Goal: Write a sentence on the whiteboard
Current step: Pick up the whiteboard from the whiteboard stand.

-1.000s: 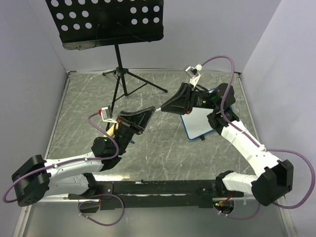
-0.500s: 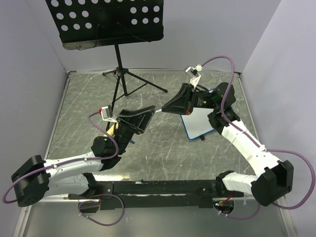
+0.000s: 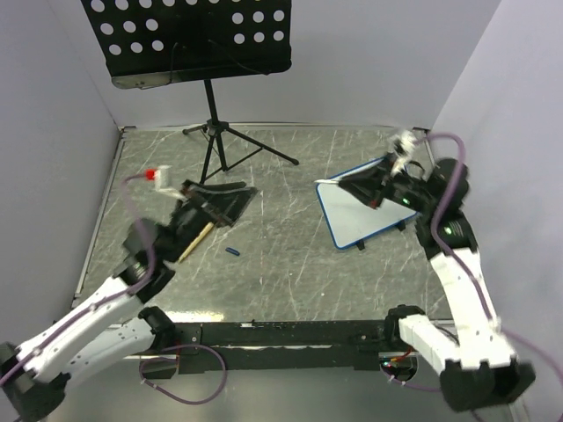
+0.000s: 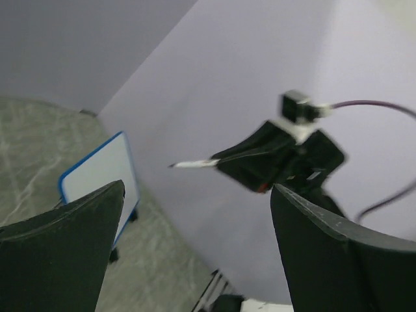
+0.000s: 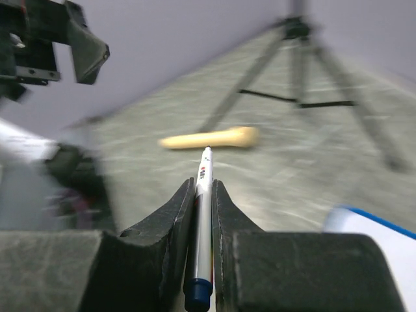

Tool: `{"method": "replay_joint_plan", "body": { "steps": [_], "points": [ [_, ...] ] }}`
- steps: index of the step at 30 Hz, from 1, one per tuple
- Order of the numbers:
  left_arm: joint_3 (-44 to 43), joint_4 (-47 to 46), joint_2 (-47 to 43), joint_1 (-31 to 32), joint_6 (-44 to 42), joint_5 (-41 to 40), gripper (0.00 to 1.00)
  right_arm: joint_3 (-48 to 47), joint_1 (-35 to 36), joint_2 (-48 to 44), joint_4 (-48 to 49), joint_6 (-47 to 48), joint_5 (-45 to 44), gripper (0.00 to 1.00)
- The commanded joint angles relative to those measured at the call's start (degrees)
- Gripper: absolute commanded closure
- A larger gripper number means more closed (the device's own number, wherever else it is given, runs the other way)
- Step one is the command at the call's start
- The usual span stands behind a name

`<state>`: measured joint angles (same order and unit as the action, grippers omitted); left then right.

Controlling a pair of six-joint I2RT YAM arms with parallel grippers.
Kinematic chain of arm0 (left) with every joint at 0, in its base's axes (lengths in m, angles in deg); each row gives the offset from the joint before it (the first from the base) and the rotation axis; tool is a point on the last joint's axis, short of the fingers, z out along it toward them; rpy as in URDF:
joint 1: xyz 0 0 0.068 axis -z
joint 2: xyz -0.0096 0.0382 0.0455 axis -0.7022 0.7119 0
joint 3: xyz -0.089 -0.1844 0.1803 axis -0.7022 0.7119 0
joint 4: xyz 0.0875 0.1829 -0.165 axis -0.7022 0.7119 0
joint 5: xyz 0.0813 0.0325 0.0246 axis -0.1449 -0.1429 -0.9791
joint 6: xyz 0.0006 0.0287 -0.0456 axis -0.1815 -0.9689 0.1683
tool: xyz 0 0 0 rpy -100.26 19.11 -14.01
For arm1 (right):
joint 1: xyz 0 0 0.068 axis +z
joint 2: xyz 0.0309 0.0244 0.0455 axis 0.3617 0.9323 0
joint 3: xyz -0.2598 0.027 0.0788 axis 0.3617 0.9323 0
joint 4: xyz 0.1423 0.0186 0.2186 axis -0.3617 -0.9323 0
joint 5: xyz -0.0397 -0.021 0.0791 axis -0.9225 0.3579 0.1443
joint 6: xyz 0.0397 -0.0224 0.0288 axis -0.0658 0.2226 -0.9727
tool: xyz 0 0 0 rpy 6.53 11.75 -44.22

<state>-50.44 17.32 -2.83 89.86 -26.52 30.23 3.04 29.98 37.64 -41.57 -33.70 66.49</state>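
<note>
from above, the arms have pulled apart. a second ago their tips met over the middle of the grey marbled table [image 3: 281,272]. now the left gripper [image 3: 230,200] sits back on its own side, fingers spread wide and empty. a small dark blue cap [image 3: 232,252] lies loose on the table near a pale wooden stick [image 3: 195,242]; it already lay there when the tips met. the right gripper [image 3: 345,183] has swung out over the small white rectangular whiteboard with a thin blue frame [image 3: 365,220], which lies at the right of the table with no writing i can make out.

from the left wrist, the spread black fingers [image 4: 58,247] frame the whiteboard [image 4: 101,175] and the right gripper [image 4: 224,161] beyond.

from the right wrist, the two fingers are pressed tight on a slim white marker [image 5: 203,195], tip forward, with a corner of the whiteboard [image 5: 383,237] at lower right. the marker looks ready and writing not yet begun; next the tip must come down onto the board.
</note>
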Motion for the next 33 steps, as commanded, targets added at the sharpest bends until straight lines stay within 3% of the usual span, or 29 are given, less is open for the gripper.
{"method": "replay_joint_plan", "body": {
  "steps": [1, 5, 10, 15, 19, 25, 31, 33],
  "points": [
    [0.0, 7.6, 15.0, -6.0, -0.5, 22.1, 0.03, 6.5, -10.9, -7.5, -5.5, 13.9, -3.2, 1.00],
    [-0.6, -3.7, 30.0, -6.1, -7.1, 27.6, 0.03, 13.8, -16.9, -12.4, -1.3, 14.1, 0.1, 1.00],
    [-2.9, -16.8, 43.7, -4.4, -13.2, 27.3, 0.03, 14.6, -19.3, -13.7, -2.2, 14.8, 2.2, 1.00],
    [-5.6, -26.5, 57.4, -2.9, -12.7, 29.4, 0.01, 15.5, -20.3, -12.6, -2.3, 13.8, 3.2, 1.00],
    [-7.3, -39.0, 66.0, -2.5, -9.6, 29.7, 0.07, 16.1, -21.0, -12.3, -1.5, 13.1, 4.3, 1.00],
    [-15.0, -41.0, 73.9, -1.8, -8.6, 26.6, 0.11, 16.1, -21.3, -11.7, -1.7, 13.1, 4.5, 1.00],
    [-22.3, -41.8, 81.3, -1.7, -4.0, 25.8, 0.27, 16.0, -21.5, -11.5, -1.8, 13.0, 5.0, 1.00],
    [-23.1, -42.8, 83.2, -1.7, -2.2, 24.8, 0.28, 16.1, -21.7, -11.7, -1.6, 12.8, 5.1, 1.00]
  ]
}}
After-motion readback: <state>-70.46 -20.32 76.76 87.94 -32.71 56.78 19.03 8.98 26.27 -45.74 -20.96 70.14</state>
